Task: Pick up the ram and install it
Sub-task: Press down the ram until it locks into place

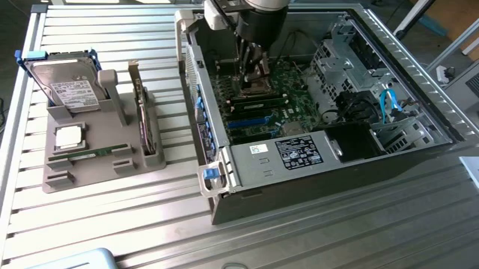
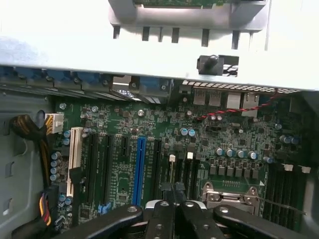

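**Gripper down inside the PC case, ram stick still in the holder**

While the arm reaches into the open computer case (image 1: 314, 168), its gripper (image 1: 254, 78) hangs just above the motherboard (image 1: 299, 103), and the fingers (image 2: 169, 191) are pinched together with nothing between them as far as the wrist view shows. From that view the closed tips sit right over the board, near the metal CPU socket frame (image 2: 230, 196) and beside the blue expansion slot (image 2: 140, 169) and the black slots around it.

Moving outward from the case, a blue latch (image 1: 212, 174) sits on its near corner, and a labelled power supply (image 1: 299, 152) is at the case's front edge.

The ram (image 1: 97, 152) is well apart from the case, standing on its long edge in a slot of the grey parts holder (image 1: 97, 174). In the same holder, a silver processor chip (image 1: 69, 136) sits just behind the ram, a hard drive (image 1: 67, 84) stands leaning at the back, and an upright expansion card (image 1: 142, 117) stands on the side nearest the case.
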Tool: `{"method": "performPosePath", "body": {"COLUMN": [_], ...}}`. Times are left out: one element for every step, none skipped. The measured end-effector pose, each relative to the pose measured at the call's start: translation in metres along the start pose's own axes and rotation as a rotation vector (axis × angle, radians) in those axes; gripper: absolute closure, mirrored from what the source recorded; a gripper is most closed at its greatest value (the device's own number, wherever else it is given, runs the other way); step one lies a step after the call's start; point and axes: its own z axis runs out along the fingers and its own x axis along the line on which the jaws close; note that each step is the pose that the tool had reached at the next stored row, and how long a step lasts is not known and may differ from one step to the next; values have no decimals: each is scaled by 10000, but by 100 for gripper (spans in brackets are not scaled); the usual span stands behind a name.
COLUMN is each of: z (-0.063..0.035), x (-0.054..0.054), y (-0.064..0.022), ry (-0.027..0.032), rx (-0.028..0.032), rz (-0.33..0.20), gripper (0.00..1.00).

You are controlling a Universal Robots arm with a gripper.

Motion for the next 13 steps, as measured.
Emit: {"method": "performPosePath", "body": {"z": [-26,-75,-119,-166,-197,-258,-299,-330,-371,-428,-465,-467,-467], "x": [1,2,3,5,5,6,6,6,6,7,8,8,8], "y": [0,0,0,0,-1,-1,-1,-1,-1,-2,-2,-2,-2], "ry": [1,2,1,3,2,3,2,3,3,2,4,2,2], "rx": [0,-1,0,-1,0,-1,0,-1,-1,0,-1,0,0], "rz": [0,0,0,0,0,0,0,0,1,0,0,0,0], "gripper": [89,89,89,89,89,89,89,89,89,89,89,89,89]}}
